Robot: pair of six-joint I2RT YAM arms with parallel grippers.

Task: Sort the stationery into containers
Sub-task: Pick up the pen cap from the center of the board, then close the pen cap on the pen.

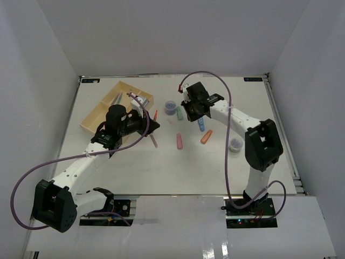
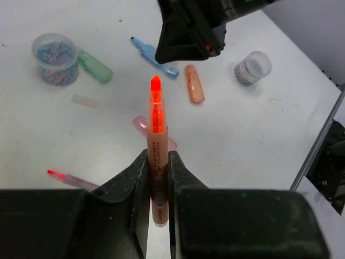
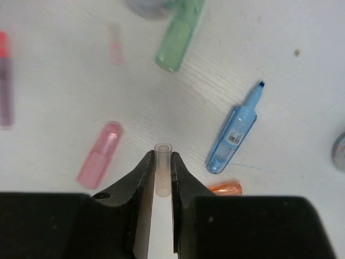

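My left gripper (image 2: 157, 156) is shut on an uncapped orange pen (image 2: 156, 124), held above the table with its tip pointing away; from above, the left gripper (image 1: 152, 125) hangs just right of the cream tray (image 1: 91, 123). The right gripper (image 3: 163, 157) is shut on a small clear cap (image 3: 163, 167), and from above the right gripper (image 1: 193, 112) hovers over the loose markers. On the table lie a pink marker (image 3: 99, 155), a green marker (image 3: 179, 38), a blue marker (image 3: 233, 135), an orange marker (image 1: 206, 137) and a pink pen (image 1: 154, 141). Two jars (image 1: 170, 107) (image 1: 235, 144) stand nearby.
Another clear cap (image 2: 85, 101) lies near the jar of clips (image 2: 54, 58). The tray holds a few pens in its far compartments. White walls close the table on three sides, and the right arm's cable loops over the back right.
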